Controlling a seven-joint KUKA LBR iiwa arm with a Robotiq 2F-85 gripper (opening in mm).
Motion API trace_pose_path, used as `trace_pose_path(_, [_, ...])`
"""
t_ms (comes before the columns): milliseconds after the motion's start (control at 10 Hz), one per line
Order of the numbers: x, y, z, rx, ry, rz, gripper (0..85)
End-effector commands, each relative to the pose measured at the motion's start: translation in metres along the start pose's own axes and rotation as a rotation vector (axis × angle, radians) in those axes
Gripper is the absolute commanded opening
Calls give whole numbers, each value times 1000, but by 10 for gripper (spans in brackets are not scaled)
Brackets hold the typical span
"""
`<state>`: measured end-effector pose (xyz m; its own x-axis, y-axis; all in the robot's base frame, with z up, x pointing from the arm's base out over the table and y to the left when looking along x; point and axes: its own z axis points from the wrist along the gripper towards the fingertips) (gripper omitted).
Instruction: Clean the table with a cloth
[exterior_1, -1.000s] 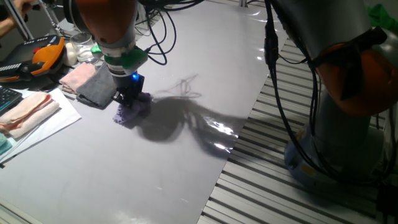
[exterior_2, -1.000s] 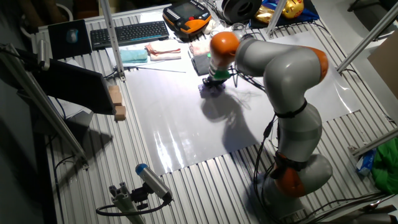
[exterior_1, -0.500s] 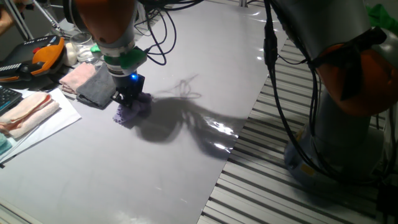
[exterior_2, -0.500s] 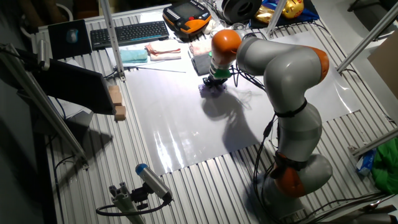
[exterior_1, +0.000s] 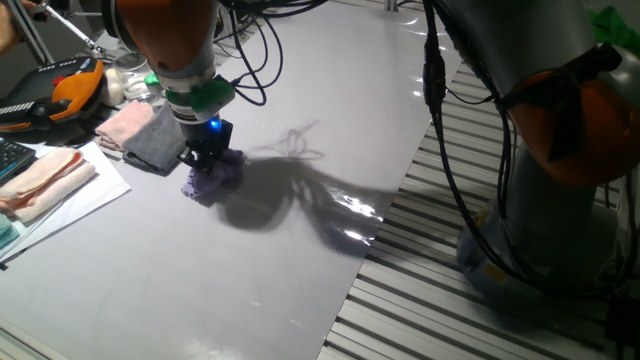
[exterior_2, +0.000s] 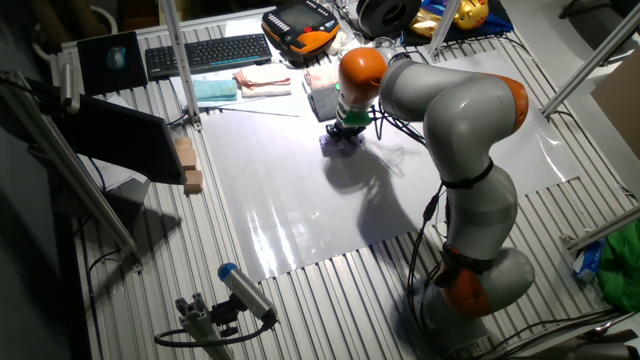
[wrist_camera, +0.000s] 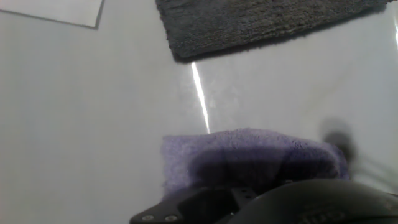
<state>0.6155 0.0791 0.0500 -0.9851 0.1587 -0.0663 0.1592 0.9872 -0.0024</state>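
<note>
The lavender cloth (exterior_1: 212, 181) lies bunched on the pale glossy table (exterior_1: 300, 230), toward its back left. My gripper (exterior_1: 207, 160) stands upright on top of it, fingers down in the fabric and shut on it. The other fixed view has the gripper (exterior_2: 345, 133) over the cloth (exterior_2: 340, 141) near the table's (exterior_2: 290, 190) far edge. In the hand view the cloth (wrist_camera: 249, 155) lies bunched on the table (wrist_camera: 81, 112) just ahead of the dark gripper body; the fingertips are hidden.
A dark grey folded cloth (exterior_1: 158, 145) lies just left of the gripper, beside a pink one (exterior_1: 125, 122). More pink cloth (exterior_1: 40, 180) rests on white paper (exterior_1: 70, 200). A keyboard (exterior_2: 205, 52) sits beyond. Slatted metal grating (exterior_1: 480, 310) borders the table's right edge.
</note>
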Motion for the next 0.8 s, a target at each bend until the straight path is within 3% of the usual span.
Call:
trace_pose_path(0, [-3, -6, -1, 7, 2, -12, 0])
trace_pose_path(200, [-14, -34, -3, 9, -4, -62, 0])
trace_pose_path(500, [-25, -80, -4, -26, -6, -115, 0])
trace_pose_path(700, [-26, -107, -4, -20, -6, -153, 0])
